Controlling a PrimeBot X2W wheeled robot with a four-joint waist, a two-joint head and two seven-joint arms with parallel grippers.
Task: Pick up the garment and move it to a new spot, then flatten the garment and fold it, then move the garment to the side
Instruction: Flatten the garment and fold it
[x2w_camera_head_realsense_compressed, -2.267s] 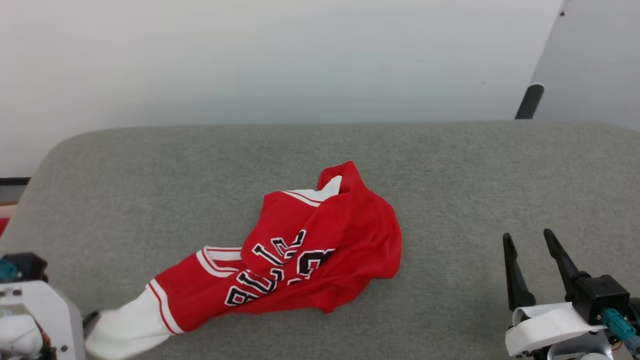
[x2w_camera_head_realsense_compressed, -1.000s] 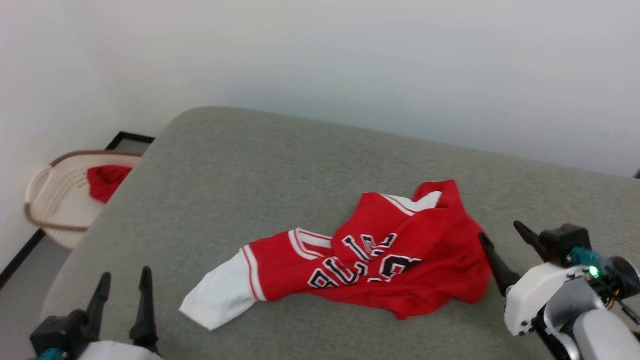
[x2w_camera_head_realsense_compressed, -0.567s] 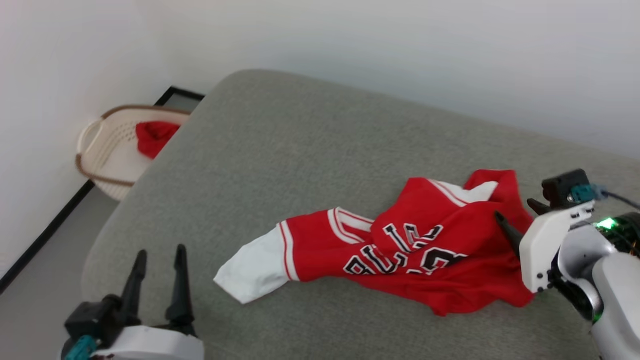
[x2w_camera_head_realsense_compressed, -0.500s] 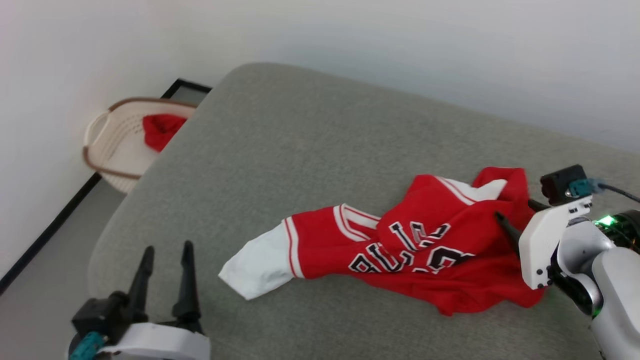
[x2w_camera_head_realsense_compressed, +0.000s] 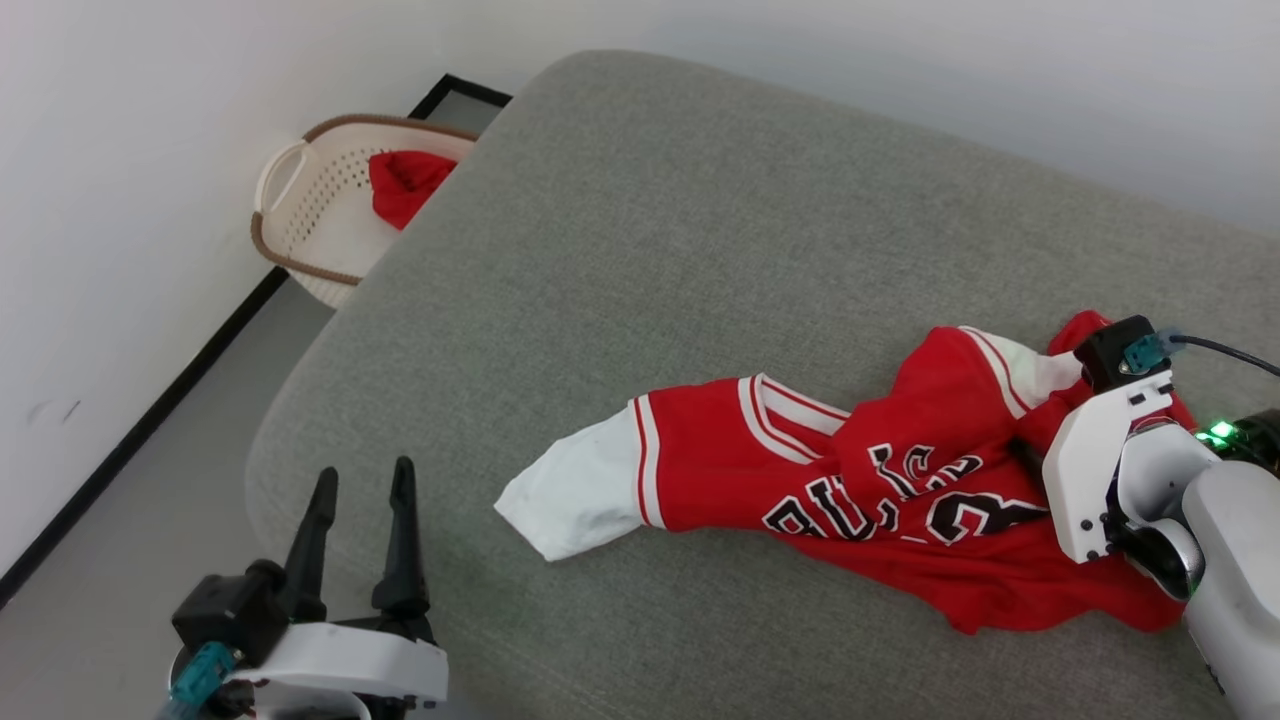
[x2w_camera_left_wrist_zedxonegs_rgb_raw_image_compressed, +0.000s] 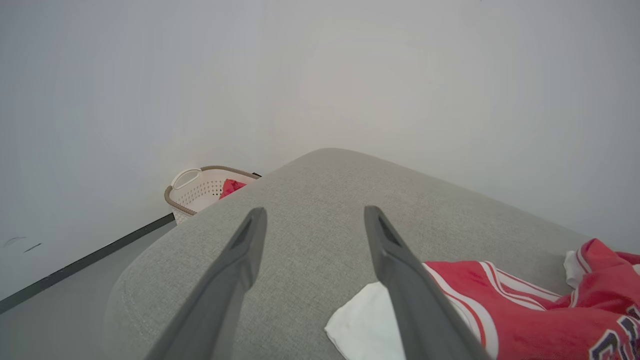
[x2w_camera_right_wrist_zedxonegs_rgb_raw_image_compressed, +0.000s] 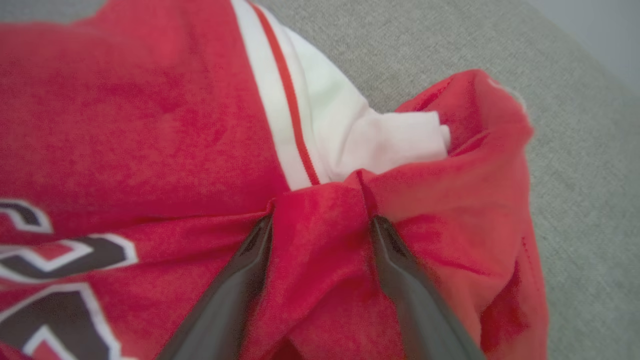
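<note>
nearest to me, at the lower left of the head view, my left gripper (x2w_camera_head_realsense_compressed: 365, 468) hangs off the near edge of the grey cushion (x2w_camera_head_realsense_compressed: 650, 250), jaws spread wide and nothing between them. i judge it is parked there to keep out of the cloth while the other arm works. in its own wrist view the white sleeve end (x2w_camera_left_wrist_zedxonegs_rgb_raw_image_compressed: 360, 330) lies low in the frame, just beside the right-hand finger and untouched. at the right edge of the head view my right gripper (x2w_camera_right_wrist_zedxonegs_rgb_raw_image_compressed: 322, 220) is down in the garment (x2w_camera_head_realsense_compressed: 850, 480), and its wrist view shows why: the two dark fingers (x2w_camera_right_wrist_zedxonegs_rgb_raw_image_compressed: 235, 290) stand apart with a raised ridge of red fabric between them at bottom centre, just below where the other white sleeve tucks under a red fold. these jaws are spread, not pinching (the cloth bulges up between them, but nothing squeezes it yet), so i read this as lining up the grab for the first lift. a bunched ridge is a sensible place, since it gives both fingers something to bite on without scraping the cushion. the garment lies crumpled across the middle right of the head view, lettering up and wrinkled, one sleeve stretched toward the centre. beyond it the cushion runs on to the pale wall, which i judge leaves room for a new spot. farthest off, at the upper left, a pale basket (x2w_camera_head_realsense_compressed: 310, 200) sits on the floor (x2w_camera_head_realsense_compressed: 150, 450) by the wall (x2w_camera_head_realsense_compressed: 120, 150) with a small red cloth (x2w_camera_head_realsense_compressed: 405, 185) in it, no part of my job.
</note>
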